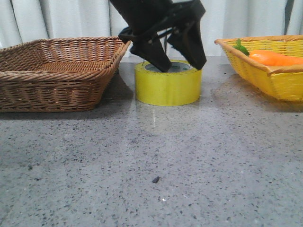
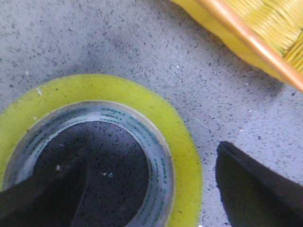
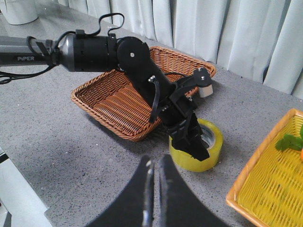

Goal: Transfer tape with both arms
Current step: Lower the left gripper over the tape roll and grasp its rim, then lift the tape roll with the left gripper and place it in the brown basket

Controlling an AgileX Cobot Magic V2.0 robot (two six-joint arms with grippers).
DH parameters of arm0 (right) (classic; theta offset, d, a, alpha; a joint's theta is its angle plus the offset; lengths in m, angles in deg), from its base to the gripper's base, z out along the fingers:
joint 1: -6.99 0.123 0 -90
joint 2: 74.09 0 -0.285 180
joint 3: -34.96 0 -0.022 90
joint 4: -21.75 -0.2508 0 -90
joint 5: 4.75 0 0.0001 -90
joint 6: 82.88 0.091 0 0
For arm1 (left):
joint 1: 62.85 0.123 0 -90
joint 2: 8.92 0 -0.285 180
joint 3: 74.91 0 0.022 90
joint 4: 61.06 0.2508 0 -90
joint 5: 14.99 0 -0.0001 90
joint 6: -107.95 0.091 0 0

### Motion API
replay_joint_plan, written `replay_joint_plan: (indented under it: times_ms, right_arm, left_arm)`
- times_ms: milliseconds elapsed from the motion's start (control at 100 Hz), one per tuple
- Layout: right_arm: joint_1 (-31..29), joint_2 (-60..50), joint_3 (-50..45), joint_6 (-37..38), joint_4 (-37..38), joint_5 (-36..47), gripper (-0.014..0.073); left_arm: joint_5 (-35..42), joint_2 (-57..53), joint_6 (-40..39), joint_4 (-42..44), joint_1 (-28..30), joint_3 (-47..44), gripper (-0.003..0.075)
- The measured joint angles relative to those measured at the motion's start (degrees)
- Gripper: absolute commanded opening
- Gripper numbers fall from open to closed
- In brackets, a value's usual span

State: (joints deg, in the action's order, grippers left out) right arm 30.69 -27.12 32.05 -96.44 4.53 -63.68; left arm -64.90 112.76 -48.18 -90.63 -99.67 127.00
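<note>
Left arm: my left arm (image 3: 90, 49) reaches in level from nine o'clock in the right wrist view, then bends at the wrist so the tool end slopes downward.
Left pincer: my left pincer (image 1: 179, 63) points down and stands spread, both black fingers clearly apart.
Left fingers: in the front view, one finger (image 1: 152, 53) sits at about nine o'clock of the other (image 1: 191, 47); both taper to blunt tips.
Right pincer: my right pincer (image 3: 154, 177) is held high, its two dark fingers pressed nearly together with only a thin slit between them, gripping nothing.
Right arm: outside every view.
</note>
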Motion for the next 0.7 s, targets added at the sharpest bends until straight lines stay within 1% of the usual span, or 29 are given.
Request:
replay_joint_plan:
  times_ms: [80, 150, 190, 200, 220, 270, 280, 430, 520, 620, 700]
  right_arm:
    - [0.0, 0.0, 0.0, 0.0, 0.0, 0.0, -0.0066]
    - [0.0, 0.0, 0.0, 0.0, 0.0, 0.1, -0.0066]
    - [0.0, 0.0, 0.0, 0.2, 0.0, 0.1, -0.0066]
    - [0.0, 0.0, 0.0, 0.2, 0.0, 0.1, -0.0066]
    - [0.0, 0.0, 0.0, 0.3, 0.0, 0.1, -0.0066]
    - [0.0, 0.0, 0.0, 0.8, 0.0, 0.1, -0.0066]
    - [0.0, 0.0, 0.0, 0.8, 0.0, 0.1, -0.0066]
    - [0.0, 0.0, 0.0, 1.0, 0.0, 0.3, -0.0066]
    - [0.0, 0.0, 0.0, 1.0, 0.0, 1.0, -0.0066]
    - [0.0, 0.0, 0.0, 1.0, 0.0, 1.6, -0.0066]
    - [0.0, 0.0, 0.0, 1.0, 0.0, 2.4, -0.0066]
  left_arm:
    - [0.0, 1.2, 0.0, 0.0, -0.4, 0.0, 0.0388]
    - [0.4, 2.0, 0.0, 0.1, -0.4, 0.0, 0.0295]
    - [0.3, 2.1, 0.0, -0.1, -0.5, 0.0, 0.0205]
    - [0.3, 2.1, 0.0, -0.1, -0.6, 0.0, 0.0171]
    - [0.1, 2.1, 0.0, -0.2, -0.6, 0.0, 0.0135]
    - [-0.2, 2.1, 0.0, -0.8, -0.9, 0.0, -0.0015]
    - [-0.3, 2.1, 0.0, -1.0, -0.9, 0.1, -0.0023]
    - [-1.7, 1.1, 0.0, 0.6, -1.0, 2.2, -0.0021]
    - [-2.6, -0.3, 0.0, 1.3, -1.0, 5.4, -0.0021]
    - [-3.2, -4.6, 0.0, 2.1, -0.7, 11.0, -0.0021]
    - [-3.8, -9.1, 0.0, 4.8, -0.5, 14.6, -0.0021]
